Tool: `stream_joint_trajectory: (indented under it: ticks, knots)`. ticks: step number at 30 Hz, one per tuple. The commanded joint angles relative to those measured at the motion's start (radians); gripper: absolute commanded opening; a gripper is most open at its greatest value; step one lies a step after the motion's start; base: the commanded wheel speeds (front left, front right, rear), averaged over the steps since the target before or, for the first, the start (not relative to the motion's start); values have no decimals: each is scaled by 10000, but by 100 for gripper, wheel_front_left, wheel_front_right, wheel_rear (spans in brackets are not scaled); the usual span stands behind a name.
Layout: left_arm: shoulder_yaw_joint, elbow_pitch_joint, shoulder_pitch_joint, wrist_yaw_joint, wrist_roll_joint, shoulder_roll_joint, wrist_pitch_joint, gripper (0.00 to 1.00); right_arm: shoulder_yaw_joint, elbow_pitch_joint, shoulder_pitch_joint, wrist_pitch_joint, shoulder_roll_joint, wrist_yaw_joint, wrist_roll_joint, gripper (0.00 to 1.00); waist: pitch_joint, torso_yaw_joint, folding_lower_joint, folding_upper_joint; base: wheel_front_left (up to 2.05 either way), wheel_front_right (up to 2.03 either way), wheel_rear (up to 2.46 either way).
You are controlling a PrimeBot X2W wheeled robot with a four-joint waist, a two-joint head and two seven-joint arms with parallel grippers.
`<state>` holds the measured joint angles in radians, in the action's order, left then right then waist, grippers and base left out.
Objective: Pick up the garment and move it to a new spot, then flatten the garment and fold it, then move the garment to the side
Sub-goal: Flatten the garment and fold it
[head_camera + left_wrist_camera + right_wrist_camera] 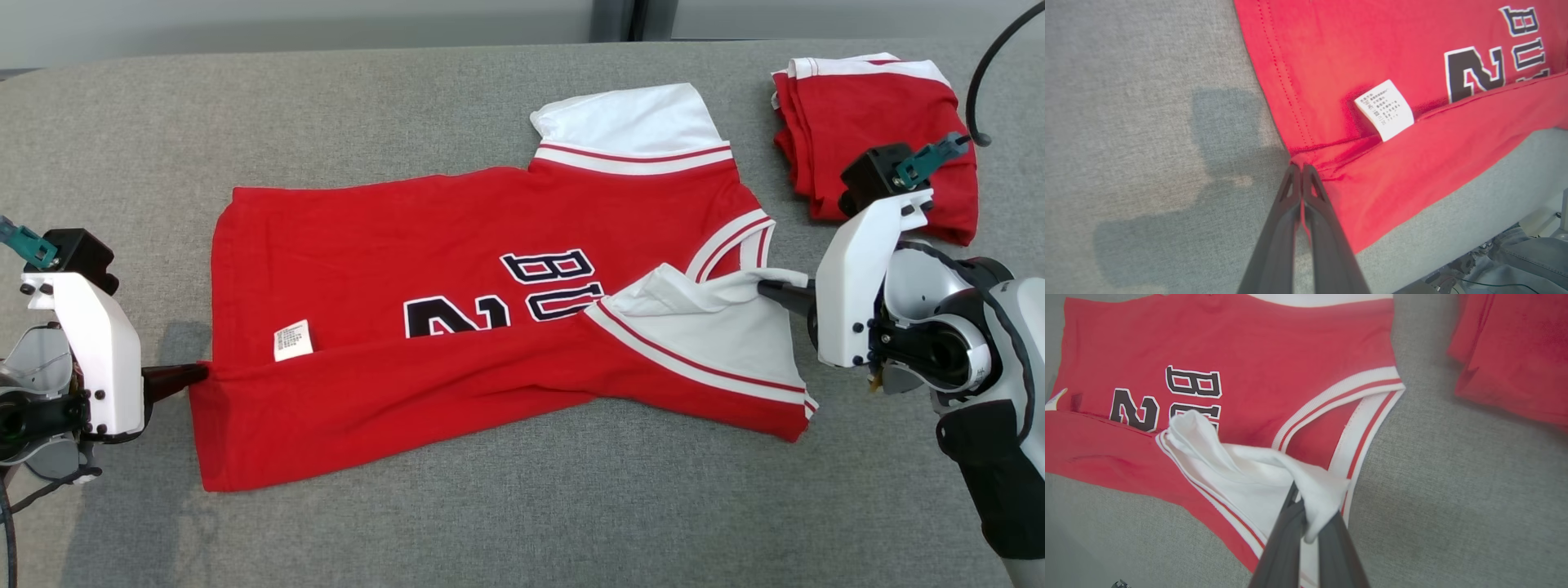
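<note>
Left pincer (198, 374) is clamped on the hem corner of the red jersey (392, 245). Right pincer (766, 287) is clamped on its white sleeve (718, 335), bunched beside the neckline. The jersey lies mid-tabletop (490, 523), near edge folded over. A folded red garment (882, 147) sits at the far right corner.

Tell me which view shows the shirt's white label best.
The left wrist view: the label sits close and large, its printed lines visible. The head view shows it small; the right wrist view catches just a sliver at its left edge.
</note>
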<state>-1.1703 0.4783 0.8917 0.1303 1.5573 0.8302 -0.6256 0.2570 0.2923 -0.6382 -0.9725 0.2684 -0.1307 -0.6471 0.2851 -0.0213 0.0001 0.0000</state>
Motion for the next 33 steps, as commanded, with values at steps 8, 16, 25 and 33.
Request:
stream_joint_trajectory:
  ticks: [8,16,25,33]
  knots:
    - [31,289,108,9,-125,-119,259,100,320,691,-359,847,54,-4,-25,100,-74,-88,-1,0,0,0,0]
    - [-10,86,-280,10,-179,39,588,100,758,588,-113,2673,344,-4,-496,100,-611,-60,-1,0,0,0,0]
    - [395,-398,-1140,10,-920,568,3587,100,1026,134,740,5142,952,-4,-653,100,-1371,-97,-1,0,0,0,0]
    - [614,-704,-2783,-1273,-1622,214,6967,100,447,-50,2752,7766,1076,-4,-328,100,-1985,211,-1,0,0,0,0]
